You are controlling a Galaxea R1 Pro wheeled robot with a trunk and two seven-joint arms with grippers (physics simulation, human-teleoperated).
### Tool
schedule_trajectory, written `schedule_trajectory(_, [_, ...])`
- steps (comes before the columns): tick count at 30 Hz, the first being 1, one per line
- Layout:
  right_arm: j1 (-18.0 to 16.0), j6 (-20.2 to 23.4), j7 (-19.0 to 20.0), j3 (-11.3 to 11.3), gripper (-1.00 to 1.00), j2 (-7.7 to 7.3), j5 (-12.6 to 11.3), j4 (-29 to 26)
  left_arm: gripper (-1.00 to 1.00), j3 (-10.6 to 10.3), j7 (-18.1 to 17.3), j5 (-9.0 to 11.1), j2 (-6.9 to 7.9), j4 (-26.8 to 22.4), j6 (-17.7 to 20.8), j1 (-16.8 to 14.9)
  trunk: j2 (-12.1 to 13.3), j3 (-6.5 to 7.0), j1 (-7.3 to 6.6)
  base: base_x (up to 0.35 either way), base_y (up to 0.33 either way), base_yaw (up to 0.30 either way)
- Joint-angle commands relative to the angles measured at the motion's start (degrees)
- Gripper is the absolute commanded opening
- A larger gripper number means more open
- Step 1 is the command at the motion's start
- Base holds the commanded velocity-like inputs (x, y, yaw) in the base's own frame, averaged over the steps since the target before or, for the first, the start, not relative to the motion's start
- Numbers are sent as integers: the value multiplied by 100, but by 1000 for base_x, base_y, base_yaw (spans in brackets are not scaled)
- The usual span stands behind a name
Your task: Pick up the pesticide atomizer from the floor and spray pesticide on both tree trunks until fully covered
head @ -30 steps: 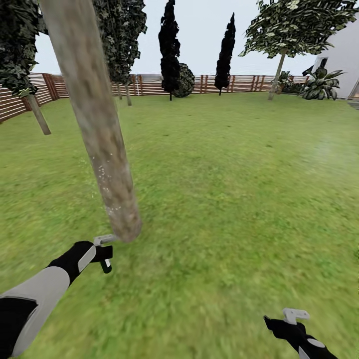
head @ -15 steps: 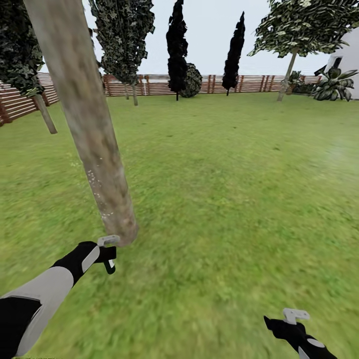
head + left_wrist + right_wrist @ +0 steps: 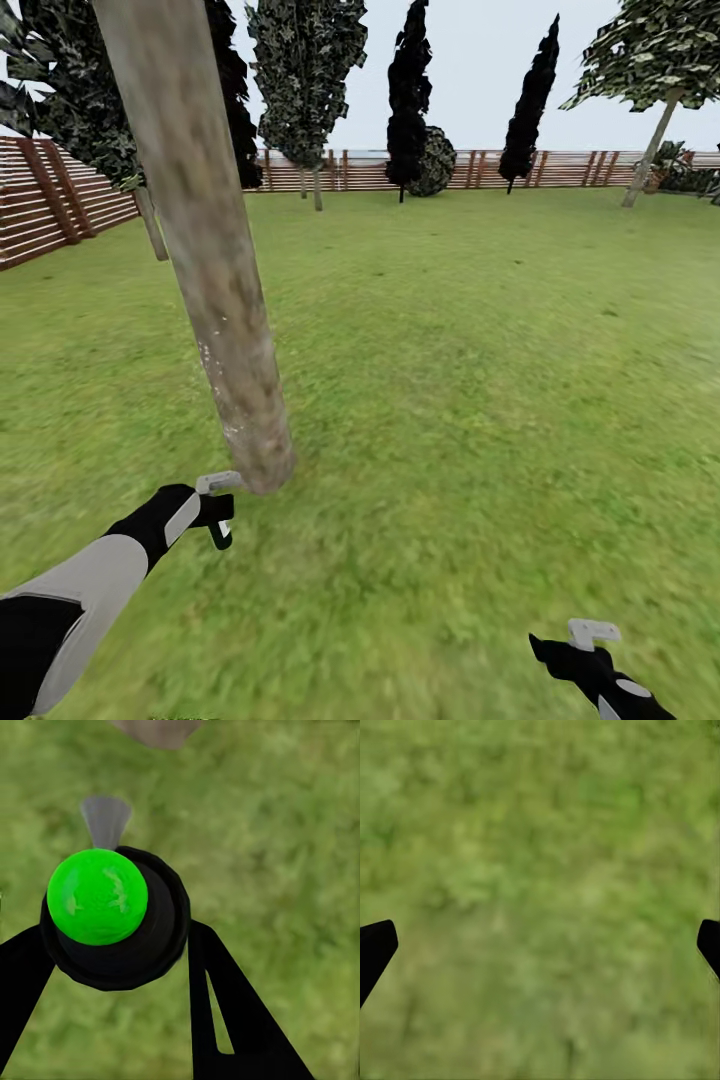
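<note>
**Spray bottle held at the foot of the trunk**

Low on the right, the right gripper (image 3: 540, 945) hangs over the lawn (image 3: 480, 400), fingers spread wide, nothing between them. The left gripper (image 3: 212, 515) is clamped on the spray bottle (image 3: 112, 916), its grey head just beside the base of the leaning tree trunk (image 3: 215, 270). Pale specks (image 3: 207, 355) dot the bark. Beyond stands the brown fence (image 3: 60, 200).

The tree trunk (image 3: 215, 280) is grey-brown, mottled with tan and grey patches, and dusted low down with pale whitish pesticide (image 3: 218, 385) specks. The pesticide atomizer (image 3: 112, 916) is black with a bright green spot and a light grey head. The lawn (image 3: 480, 380) is green; the fence (image 3: 60, 200) is reddish-brown slats.
</note>
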Motion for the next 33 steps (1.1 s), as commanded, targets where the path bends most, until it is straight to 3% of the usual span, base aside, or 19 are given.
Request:
schedule_trajectory(1, [-1,1,0,2,100,0,0,-1,-100,-1,4,-3,1,0,0,0,0,0,0,106,-261,274])
schedule_trajectory(19, [-2,0,0,2,100,1,0,4,-100,-1,4,-3,0,0,-9,0,0,0,0,105,-261,34])
schedule_trajectory(33, [-1,1,0,3,100,4,0,6,-100,-1,4,-3,-9,0,-9,0,0,0,0,105,-261,259])
